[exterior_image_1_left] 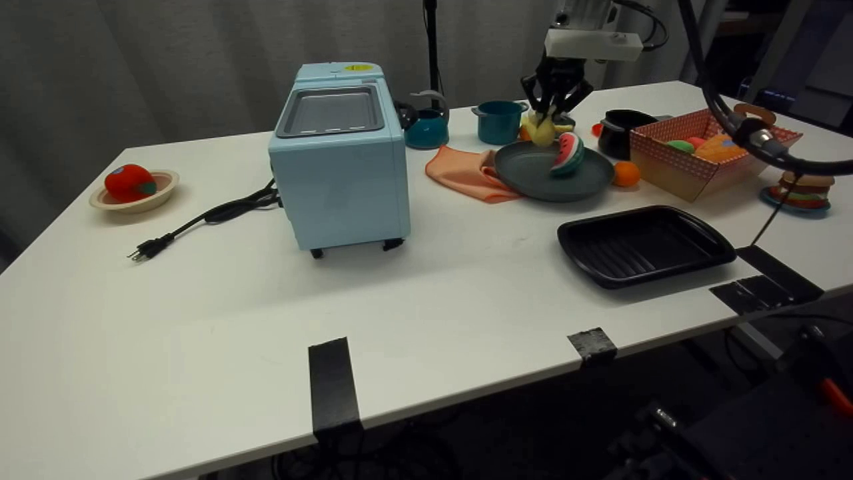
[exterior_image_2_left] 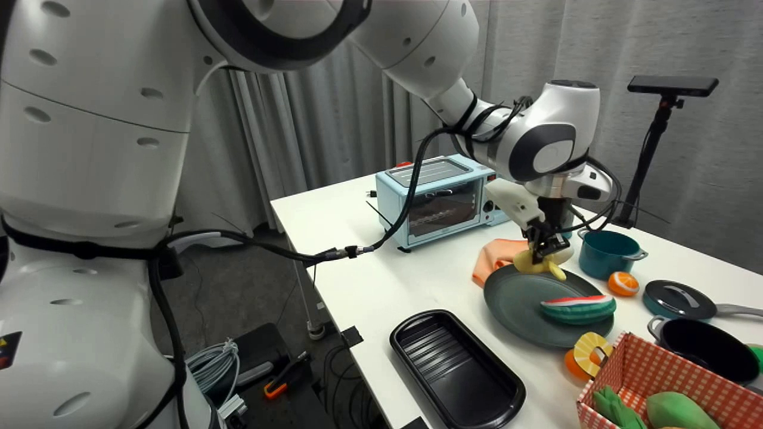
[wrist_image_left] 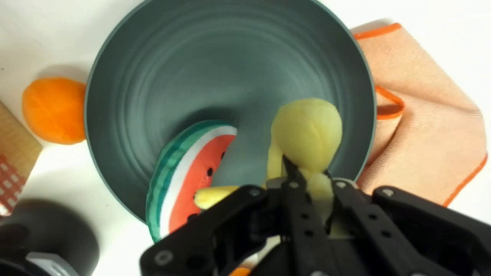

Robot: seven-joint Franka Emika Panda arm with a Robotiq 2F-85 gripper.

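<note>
One soft yellow toy (wrist_image_left: 308, 132) is pinched in the gripper (wrist_image_left: 308, 170), squeezed tight, over the dark plate (wrist_image_left: 230, 65); can't tell if toy & plate touch. Toy could slip b/c it looks squishy. Loose bits stick out, so w/ a low swing one might bump the watermelon slice (wrist_image_left: 188, 176) or, poss., drag the peach cloth (wrist_image_left: 433, 122).

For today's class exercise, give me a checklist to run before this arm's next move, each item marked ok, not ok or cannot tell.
1. Gripper shut on the yellow toy: ok.
2. Yellow toy lifted off the plate: cannot tell; no gap is clearly visible.
3. Yellow toy apart from the watermelon slice: ok, a gap shows in an exterior view.
4. Peach cloth away from the plate: not ok, it meets the rim.
5. Toaster oven unplugged: ok, the plug lies loose.
</note>
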